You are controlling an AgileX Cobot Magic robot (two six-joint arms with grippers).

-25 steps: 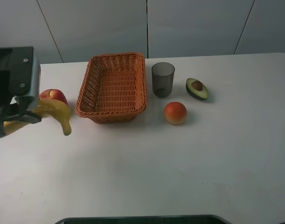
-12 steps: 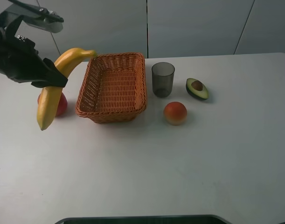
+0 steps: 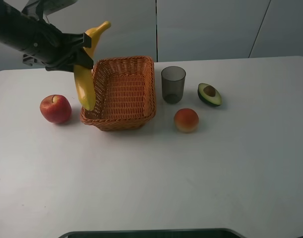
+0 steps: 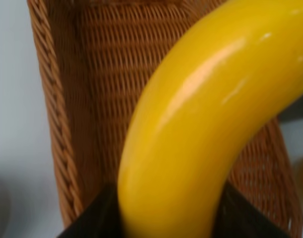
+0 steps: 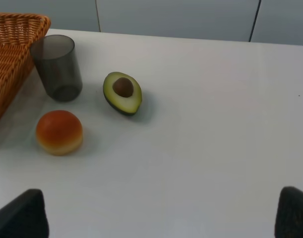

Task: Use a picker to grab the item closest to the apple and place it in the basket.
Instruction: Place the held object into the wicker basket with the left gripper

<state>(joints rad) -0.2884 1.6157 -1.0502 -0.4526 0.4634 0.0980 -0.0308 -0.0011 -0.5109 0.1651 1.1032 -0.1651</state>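
A yellow banana (image 3: 85, 82) hangs nearly upright in the air with my left gripper (image 3: 83, 49) shut on its upper part. Its lower tip hovers over the left rim of the woven orange basket (image 3: 122, 89). The red apple (image 3: 55, 108) rests on the table left of the basket. In the left wrist view the banana (image 4: 191, 124) fills most of the picture, the dark fingers (image 4: 94, 215) press against both its sides, and the basket's inside (image 4: 96, 74) lies below. My right gripper (image 5: 156, 218) is open, empty, and out of the exterior high view.
A dark translucent cup (image 3: 173, 84) stands right of the basket. An avocado half (image 3: 210, 94) lies further right, and an orange-red round fruit (image 3: 186, 120) sits in front of the cup. The right wrist view shows the same cup (image 5: 56, 67), avocado (image 5: 123, 92) and fruit (image 5: 59, 132).
My left gripper lifted the banana from beside the apple and carried it up and right to the basket's left rim. The apple now stands uncovered.
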